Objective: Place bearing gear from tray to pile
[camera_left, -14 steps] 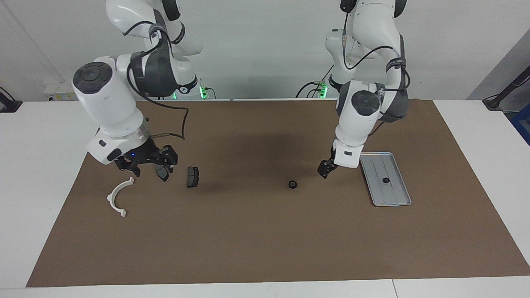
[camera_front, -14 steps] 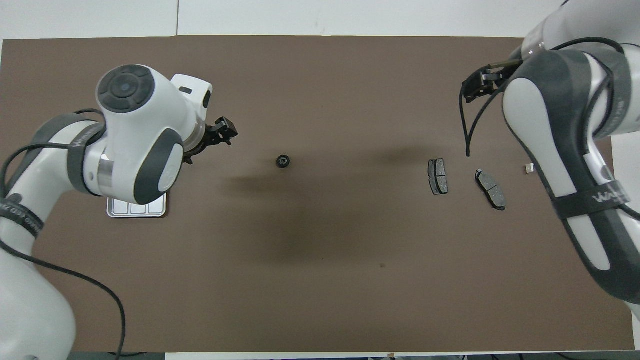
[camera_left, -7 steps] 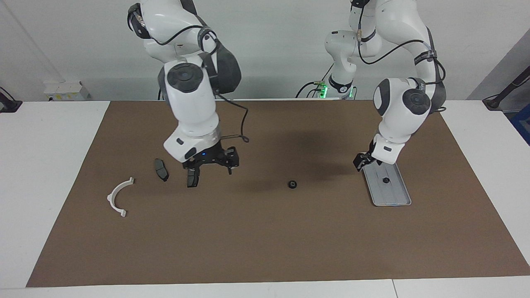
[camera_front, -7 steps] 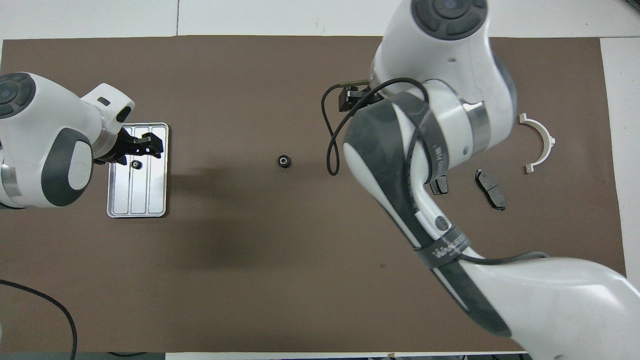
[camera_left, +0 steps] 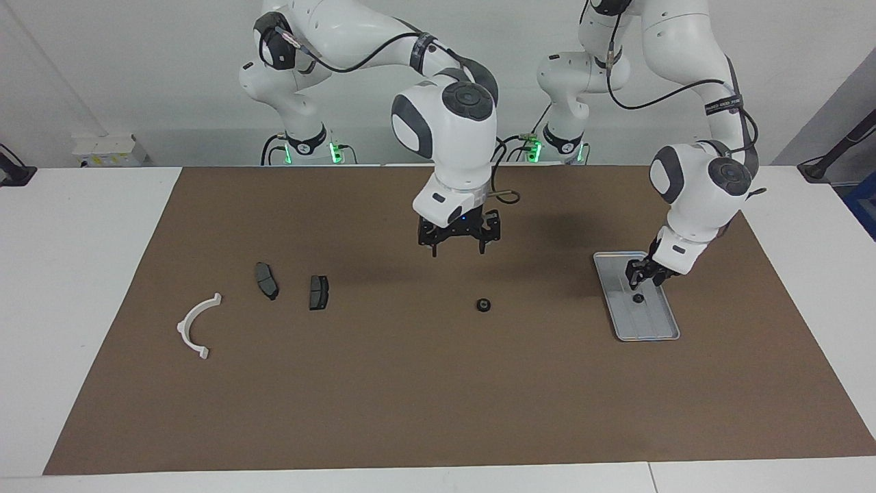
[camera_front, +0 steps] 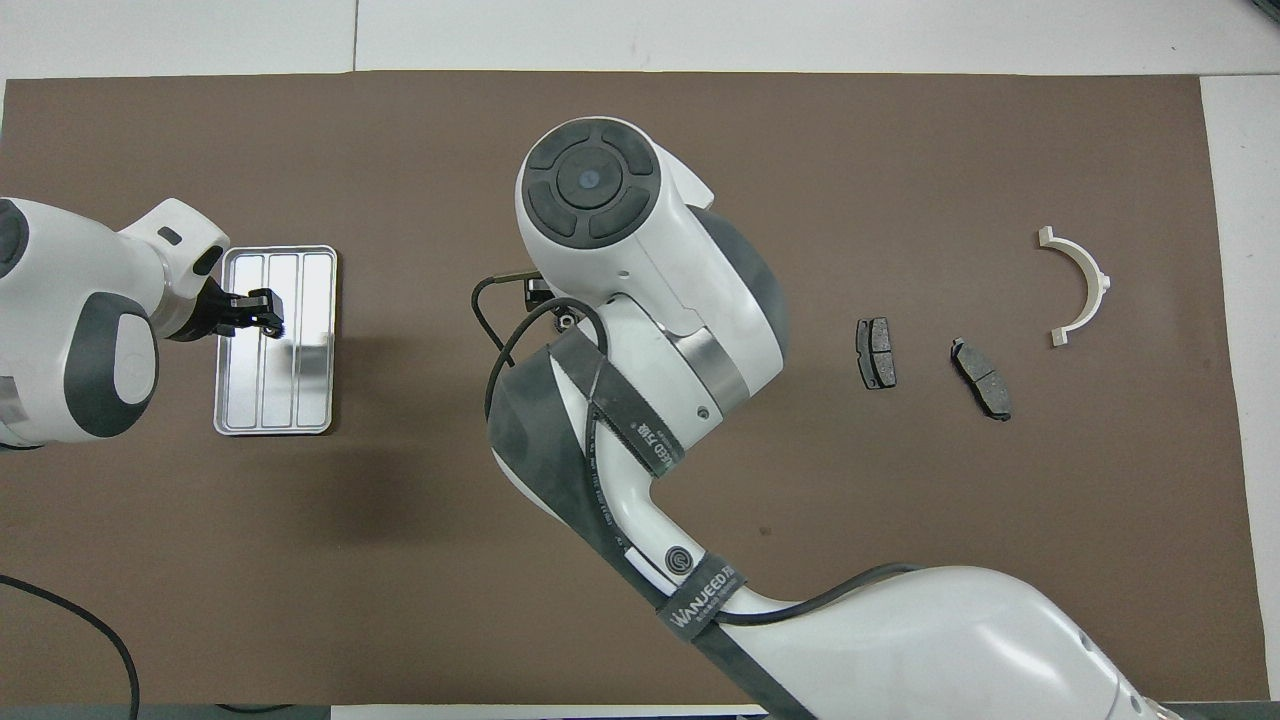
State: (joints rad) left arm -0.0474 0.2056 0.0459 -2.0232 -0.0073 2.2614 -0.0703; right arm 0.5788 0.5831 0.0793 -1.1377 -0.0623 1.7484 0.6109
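The bearing gear point(camera_left: 638, 298) lies in the tray point(camera_left: 655, 330), directly beneath the left gripper point(camera_left: 647, 276); whether its fingers grip anything, I cannot tell. The right gripper point(camera_left: 457, 248), fingers spread wide, hangs toward the right arm's end from the tray.

Both arms are glossy white with rounded shells and dark grey joint bands. Each wrist housing ends in a round dark grey cap with a ring of segments around a small central dot. Thin black cables loop loosely along the links, tied down by dark straps; one strap carries white lettering that reads WANJEED beside a round logo. A polished metal ring sits below the wrist. Green lights glow at both bases. The black left gripper point(camera_left: 646, 275) and black right gripper point(camera_left: 458, 241) are skeletal, with bare linkages.
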